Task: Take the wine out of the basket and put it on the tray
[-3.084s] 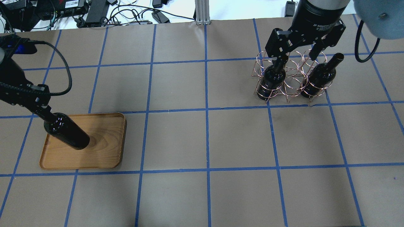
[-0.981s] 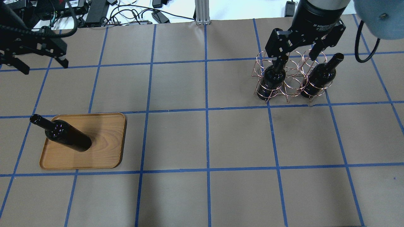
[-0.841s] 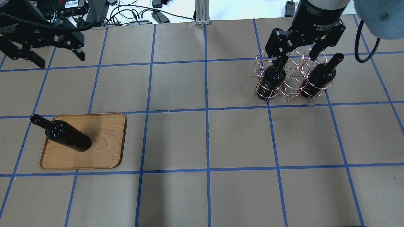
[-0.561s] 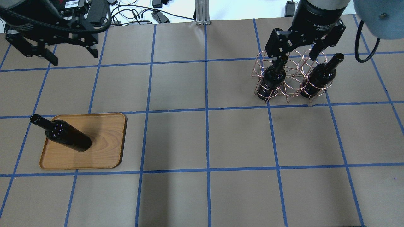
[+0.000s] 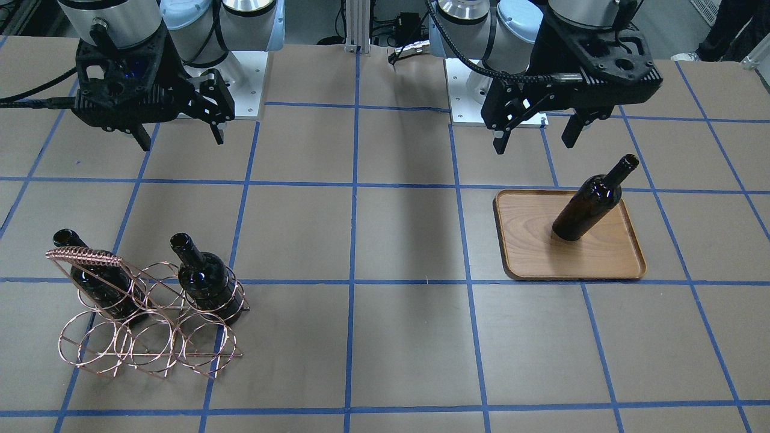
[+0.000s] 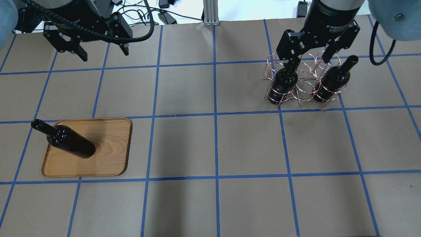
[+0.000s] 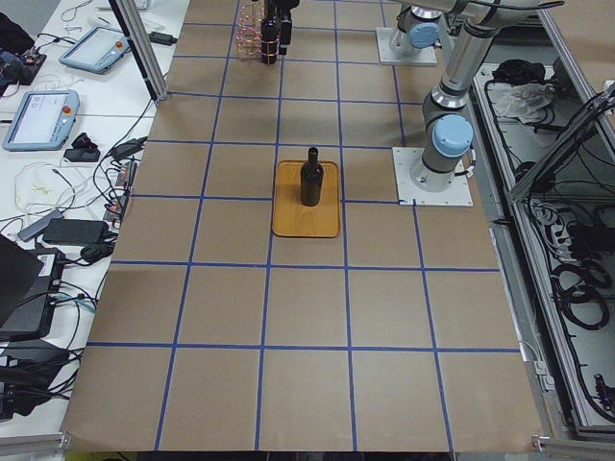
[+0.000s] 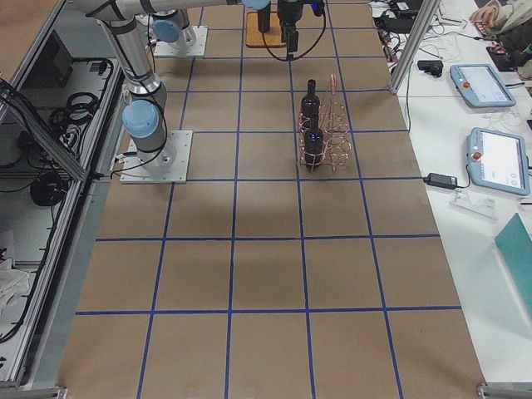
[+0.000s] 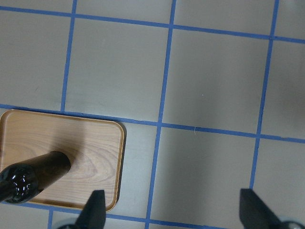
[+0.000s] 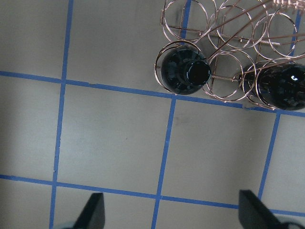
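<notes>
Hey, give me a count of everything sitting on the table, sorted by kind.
Wooden tray: 1
Wire basket: 1
Wine bottles: 3, namely the tray bottle and two basket bottles
Total: 5

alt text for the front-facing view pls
A dark wine bottle stands on a wooden tray at right, the open left gripper hanging above it. At left, two more bottles sit in a copper wire basket, the open right gripper above them.
</notes>
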